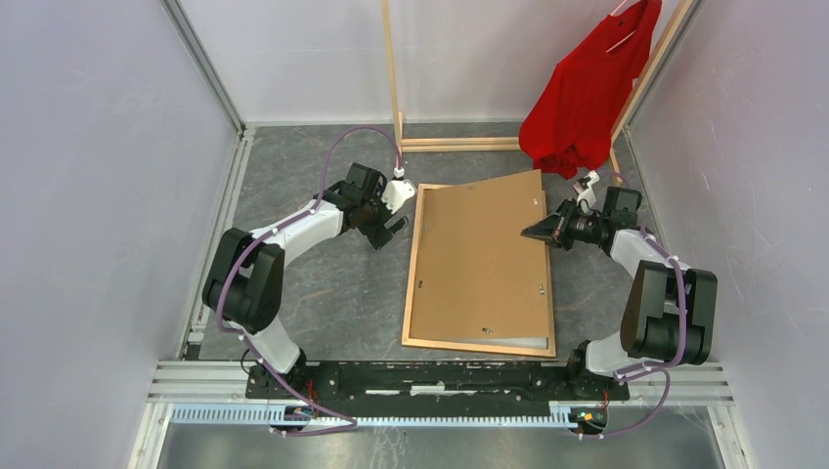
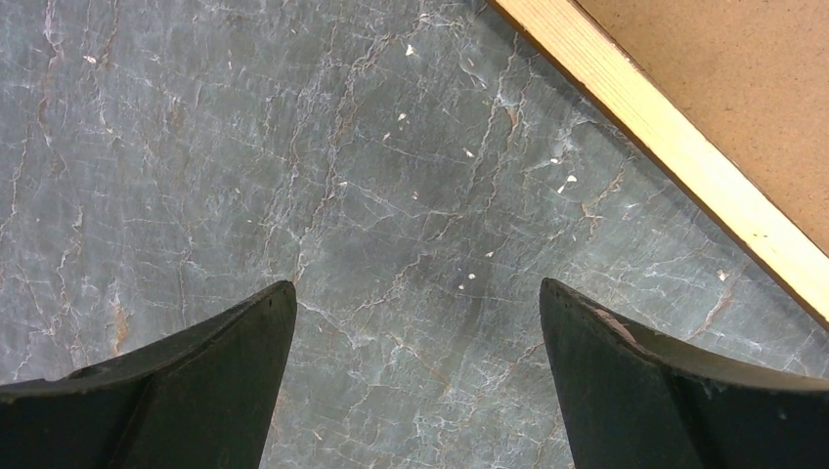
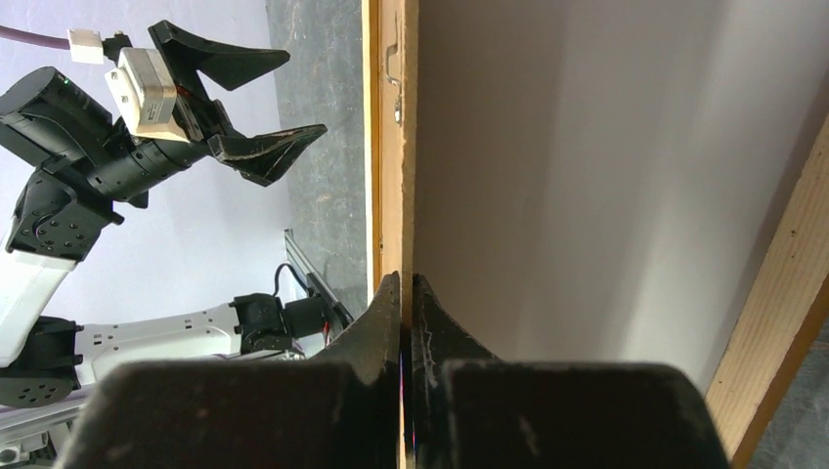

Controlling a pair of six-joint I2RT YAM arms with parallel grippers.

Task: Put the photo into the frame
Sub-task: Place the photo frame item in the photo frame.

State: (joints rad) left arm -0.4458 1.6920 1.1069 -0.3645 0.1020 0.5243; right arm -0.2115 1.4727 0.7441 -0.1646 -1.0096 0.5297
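Observation:
The frame (image 1: 413, 274), thin orange-brown wooden strips, lies flat mid-table; its strip also crosses the left wrist view (image 2: 675, 147) and the right wrist view (image 3: 772, 322). A brown backing panel (image 1: 479, 264) rests over it, its right edge raised. My right gripper (image 1: 536, 233) is shut on that panel's edge (image 3: 396, 147), fingers pinching it from both sides (image 3: 406, 278). Beneath the lifted panel a plain white sheet (image 3: 587, 195) shows inside the frame, seemingly the photo's white back; its printed side is hidden. My left gripper (image 1: 401, 210) hovers open just left of the frame's far left corner, over bare table (image 2: 415, 288).
A pale wooden clothes rack (image 1: 396, 78) stands at the back with a red shirt (image 1: 587, 93) hanging close above the right arm. Whitish walls close in on both sides. A metal rail (image 1: 440, 376) runs along the near edge.

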